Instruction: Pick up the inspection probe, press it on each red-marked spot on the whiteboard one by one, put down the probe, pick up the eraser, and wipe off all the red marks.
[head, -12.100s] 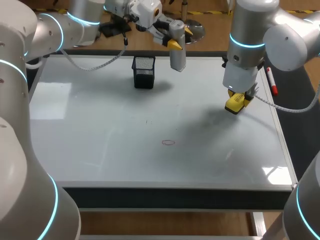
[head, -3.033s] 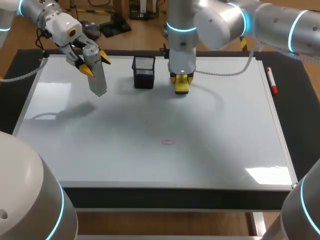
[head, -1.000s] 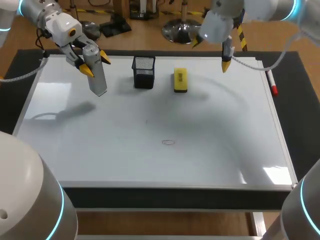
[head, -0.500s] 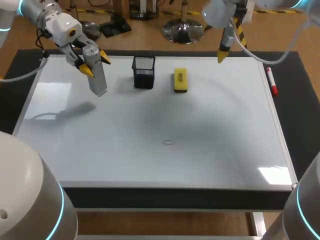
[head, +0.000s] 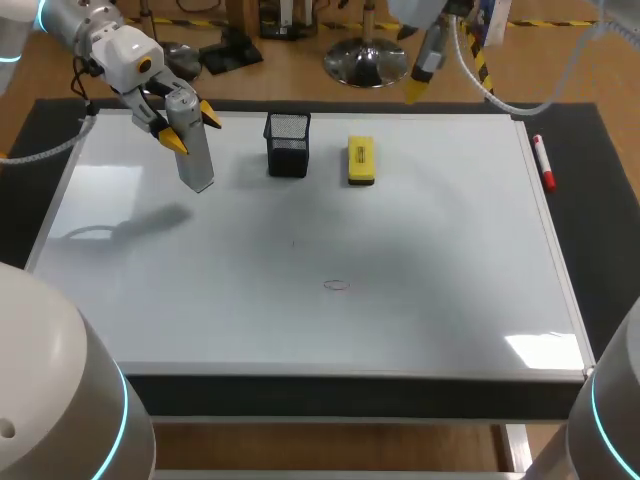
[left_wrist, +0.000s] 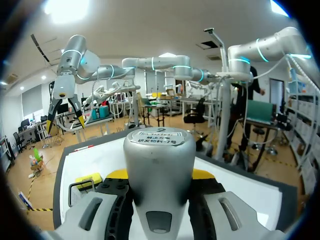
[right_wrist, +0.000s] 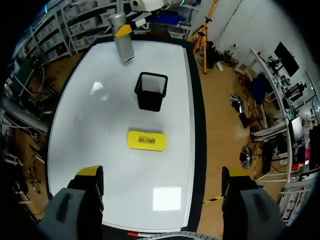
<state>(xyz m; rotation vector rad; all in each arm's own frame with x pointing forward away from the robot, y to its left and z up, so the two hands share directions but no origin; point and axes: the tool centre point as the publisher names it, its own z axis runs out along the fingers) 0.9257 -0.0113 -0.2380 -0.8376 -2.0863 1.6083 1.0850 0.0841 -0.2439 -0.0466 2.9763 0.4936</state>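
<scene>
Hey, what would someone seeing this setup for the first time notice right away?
Probably the grey probe, gripped in the left claw and hanging over the far left part of the whiteboard. Next comes the bright yellow eraser, lying flat beside the black mesh cup, with the right claw open and empty up above them.

The desk (head: 597, 240) carries a whiteboard (head: 250, 320). On the board stand a black mesh cup (head: 288, 145) and, near it, a yellow eraser (head: 360, 161) (lying flat). A faint red mark (head: 337, 285) sits mid-board. A red marker (head: 543, 163) lies just off its right edge.
</scene>
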